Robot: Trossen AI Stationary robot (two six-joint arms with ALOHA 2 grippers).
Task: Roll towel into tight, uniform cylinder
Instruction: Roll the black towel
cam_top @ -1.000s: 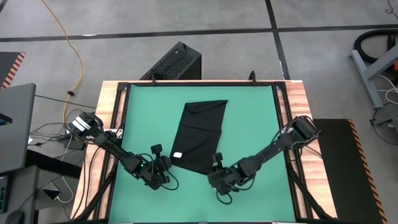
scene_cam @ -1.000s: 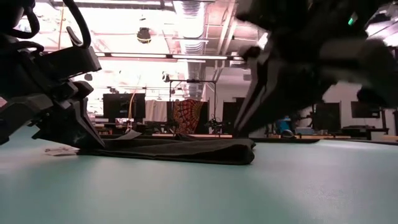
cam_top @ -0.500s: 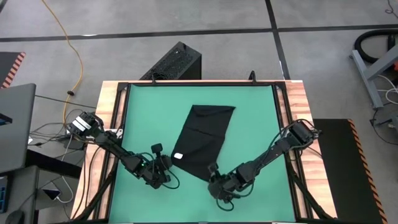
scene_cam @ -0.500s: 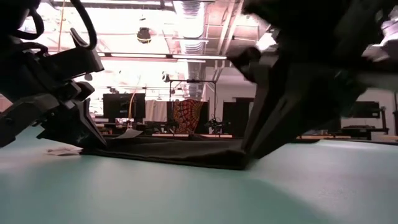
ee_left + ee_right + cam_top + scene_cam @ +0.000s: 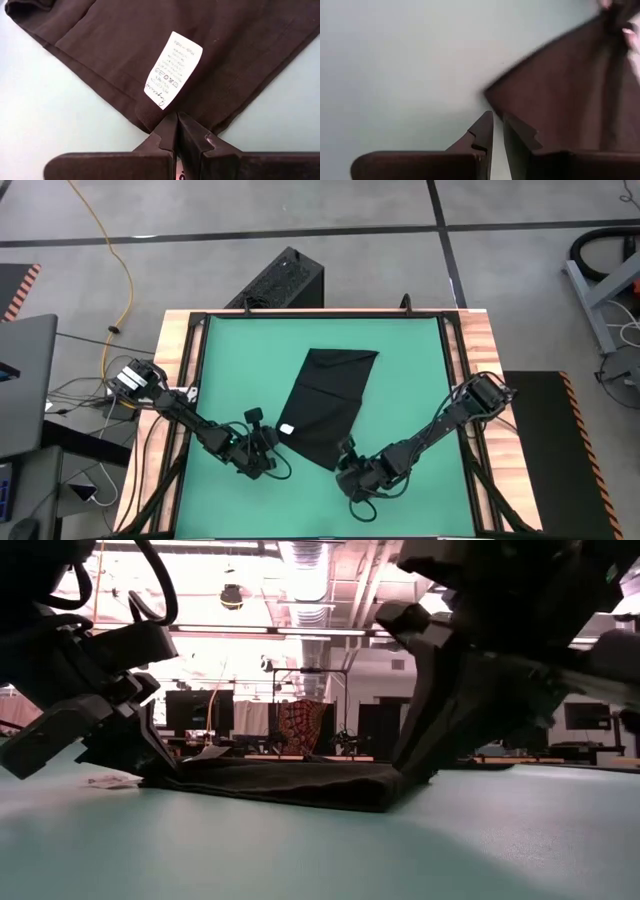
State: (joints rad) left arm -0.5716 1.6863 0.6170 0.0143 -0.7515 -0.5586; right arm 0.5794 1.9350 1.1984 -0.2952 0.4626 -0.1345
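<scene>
High view shows the wooden tabletop (image 5: pixel 478 370) covered by a green mat (image 5: pixel 240 370), with the towel (image 5: pixel 328 405) lying flat near the mat's middle, skewed so that its narrow near end sits between the two arms. Behind the tabletop, on the grey floor, stands a black ribbed box (image 5: pixel 280 280), and a yellow cable (image 5: pixel 118 270) trails across the floor on the left. The left arm reaches in from the left edge, and its gripper (image 5: pixel 268 450) sits at the towel's near left corner; in the left wrist view the fingers (image 5: pixel 167 132) are pressed together with the towel's edge at their tips, just beside the white tag (image 5: pixel 172 69). The right arm comes in from the right edge, with its gripper (image 5: pixel 345 462) at the towel's near right corner; the right wrist view shows its fingers (image 5: pixel 485 131) a narrow slit apart at that corner, though whether cloth is pinched between them cannot be told. From the low view, the towel (image 5: pixel 290 783) lies low on the mat between both grippers.
</scene>
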